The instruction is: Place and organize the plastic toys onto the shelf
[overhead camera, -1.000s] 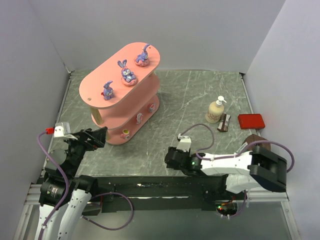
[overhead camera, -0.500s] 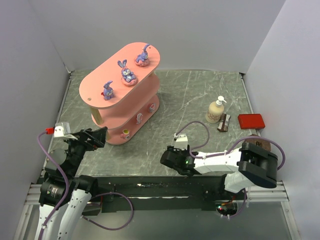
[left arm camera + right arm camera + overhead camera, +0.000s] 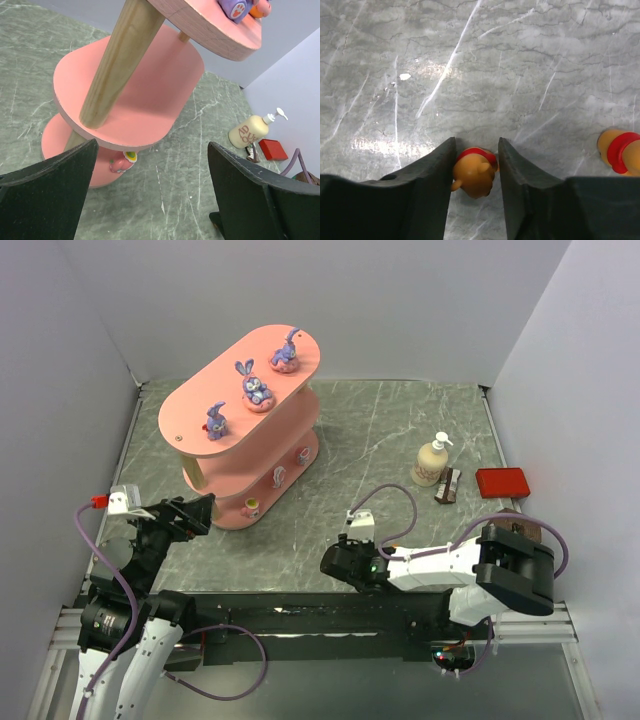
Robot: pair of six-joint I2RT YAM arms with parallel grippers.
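Between the right fingers (image 3: 420, 200), which are closing on its flanks, we see an orange figurine (image 3: 474, 176) on the bench (image 3: 530, 60), its lower half hidden. A second orange figurine (image 3: 620, 150) is cropped at the right edge. The left fingers (image 3: 45, 200) stand wide apart, facing the shelf (image 3: 145, 85).

jaws wide apart | shelf (image 3: 140, 85) ahead | toy (image 3: 122, 162) on bottom tier | pump bottle (image 3: 250, 131) right

Only print found: brown lettering on the front of the cream pump bottle (image 3: 248, 134), left wrist view, at about 4 o'clock from the shelf (image 3: 130, 95). The characters are too small and tilted to read. Top and right wrist views: no legible text.
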